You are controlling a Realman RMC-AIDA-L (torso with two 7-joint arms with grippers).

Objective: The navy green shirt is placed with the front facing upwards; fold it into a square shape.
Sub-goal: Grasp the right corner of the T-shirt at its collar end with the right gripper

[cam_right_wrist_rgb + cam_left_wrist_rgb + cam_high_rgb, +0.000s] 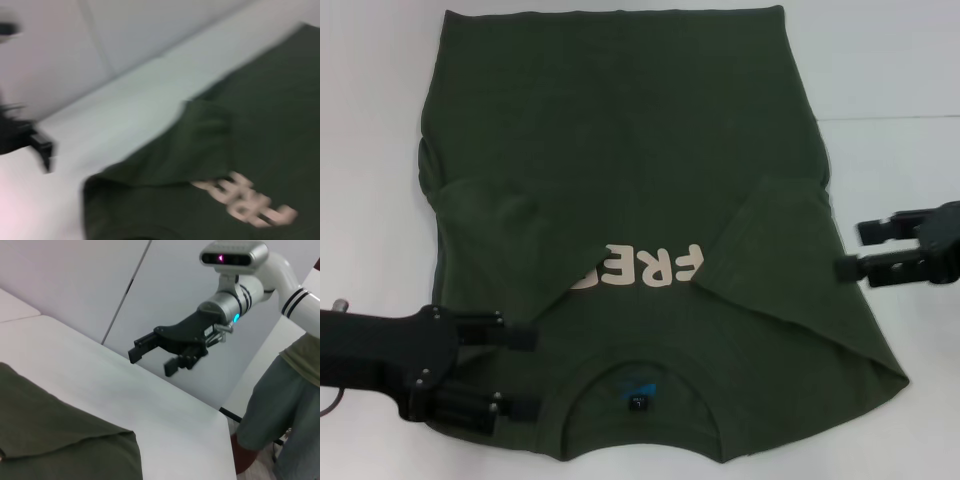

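White table (pixel 900 80), shirt (pixel 620 150) w/ sleeves in

Cream block lettering (pixel 640 268) runs across the chest of the navy green shirt (pixel 620 110), in the lower middle of the head view. It reads upside down from here, and only "FRE" shows, because both folded-in sleeves cover its ends. In the right wrist view the same lettering sits at the lower right, blurred, reading roughly "FREE". A small blue label (pixel 638 393) sits inside the collar near the bottom edge of the head view; its print is too small to read.
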